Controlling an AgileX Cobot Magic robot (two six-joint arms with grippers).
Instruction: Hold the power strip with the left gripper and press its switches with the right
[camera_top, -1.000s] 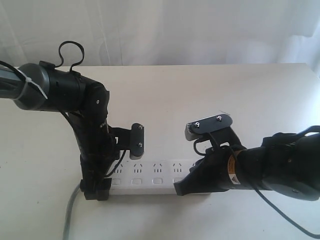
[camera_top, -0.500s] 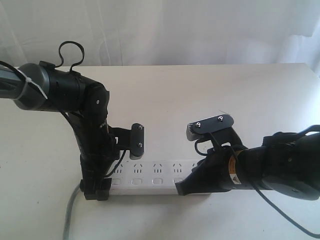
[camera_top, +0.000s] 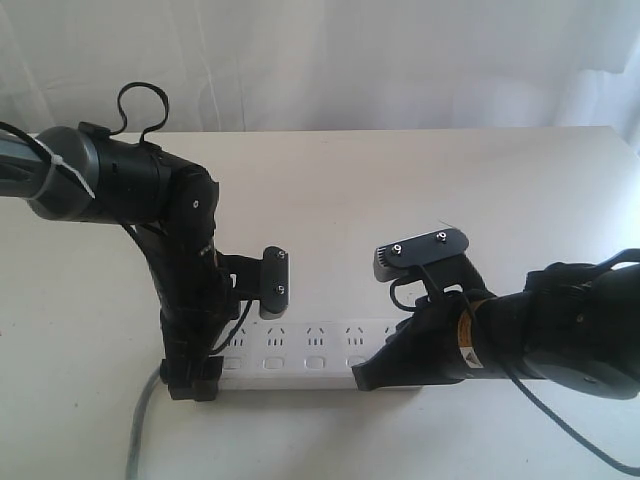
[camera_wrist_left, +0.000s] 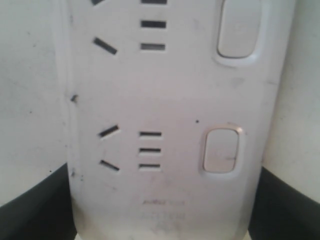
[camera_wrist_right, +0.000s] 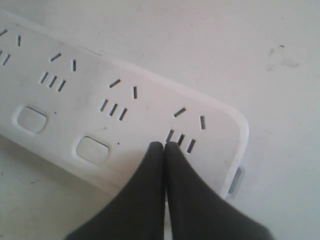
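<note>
A long white power strip (camera_top: 295, 348) lies across the front of a pale counter (camera_top: 420, 170). Its grey cord (camera_top: 140, 430) trails off the left end, and a white curtain (camera_top: 330, 60) hangs behind.

The left tool (camera_top: 236, 335) straddles the strip's left end, its jaws spread wide and clamped on the two long edges. The right tool (camera_top: 400, 350) sits over the right end, its jaws closed together and holding nothing.

In the exterior view we find both black arms covering the strip's ends, with four switches (camera_top: 315, 362) visible between them. The left wrist view shows the held end, where black fingers (camera_wrist_left: 30, 210) meet the strip on either side. The right wrist view shows the rounded right end. There the joined fingertips (camera_wrist_right: 156, 152) lie over the strip just beside the last socket slots. We cannot tell whether they touch it.
</note>
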